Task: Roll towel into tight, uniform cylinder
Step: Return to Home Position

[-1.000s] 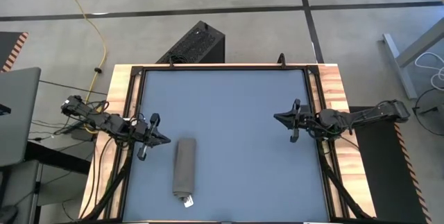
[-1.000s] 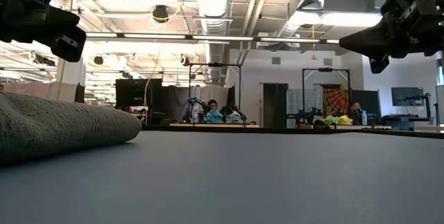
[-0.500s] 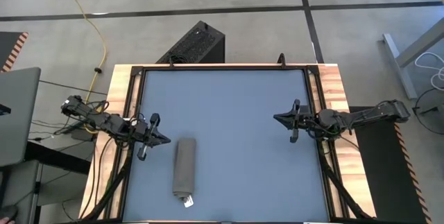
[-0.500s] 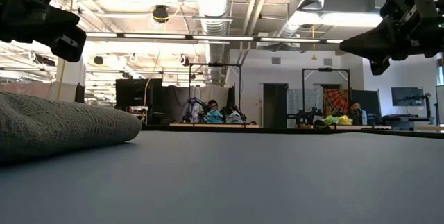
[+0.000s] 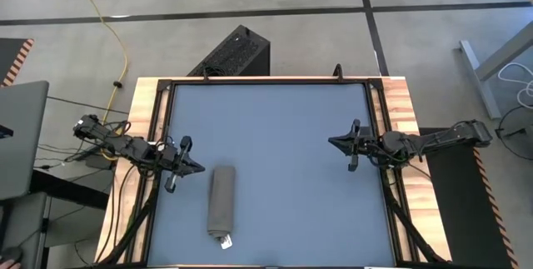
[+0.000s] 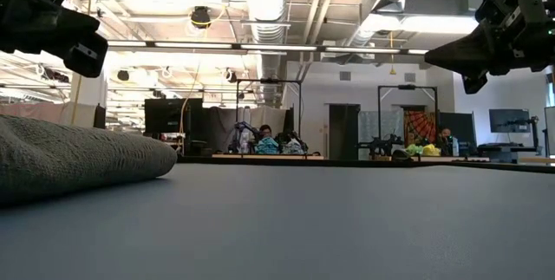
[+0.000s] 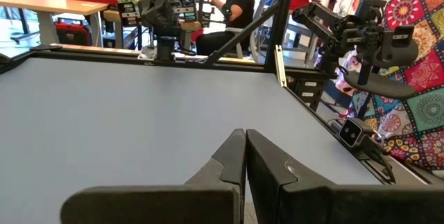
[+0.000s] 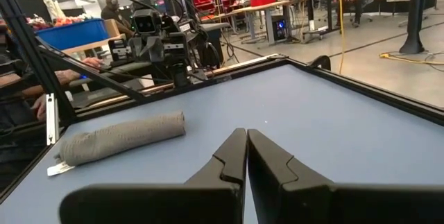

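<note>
Both clenched empty: left gripper point(image 5: 198, 168), right gripper point(image 5: 332, 141) at opposite table point(image 5: 275, 127) edges, open surface between; rolled towel point(image 5: 221, 202) near left, cropped in low view.

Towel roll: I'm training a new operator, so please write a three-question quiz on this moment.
1. True or false: the towel lies rolled on the table, and neither gripper touches it.
2. Which gripper is nearer the towel? A) left gripper B) right gripper
3. Fill in: in the wrist views, both grippers' fingers are ____ (open/shut).

Key: 1 true; 2 A; 3 shut.
</note>
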